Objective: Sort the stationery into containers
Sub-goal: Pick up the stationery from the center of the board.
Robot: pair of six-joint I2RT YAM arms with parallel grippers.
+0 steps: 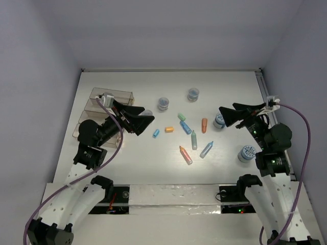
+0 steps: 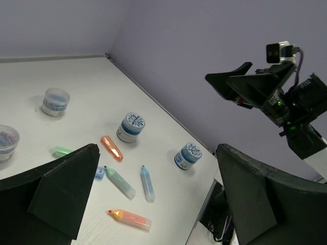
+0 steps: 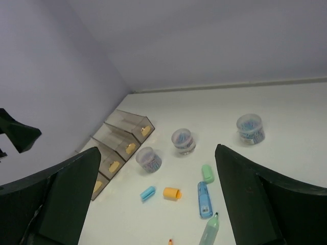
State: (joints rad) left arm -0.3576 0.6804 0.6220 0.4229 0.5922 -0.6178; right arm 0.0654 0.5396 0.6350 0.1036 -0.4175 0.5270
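My left gripper (image 1: 145, 124) is spread wide with nothing between its fingers, hanging above the table (image 1: 133, 163) just right of the brown-tinted trays (image 1: 120, 95). My right gripper (image 1: 224, 117) is spread just as wide and empty, raised over the table's right side and facing the left one across the scattered stationery.

The trays sit stepped along the left edge. In my right wrist view each shows a yellow tag (image 3: 145, 131) on its end, and any writing there is too small to read.

Between my grippers lie a short green piece (image 1: 181, 117), a blue marker (image 1: 186, 127), an orange marker (image 1: 204, 125), a short orange piece (image 1: 169, 129), a short blue piece (image 1: 156, 133), a green marker (image 1: 194, 139), a pale blue marker (image 1: 206, 149) and a pink-orange marker (image 1: 185, 154). The blue marker carries a small label I cannot read.

The far patterned jar (image 1: 218, 122) stands just beside my right fingertips in the overhead view, and the near patterned jar (image 1: 247, 153) stands by my right arm. Their lids bear a blue-and-white round pattern with no legible words. Two clear-topped jars (image 1: 163, 103) stand farther back, and a third jar (image 3: 148, 158) sits near the trays, partly hidden behind my left gripper from above
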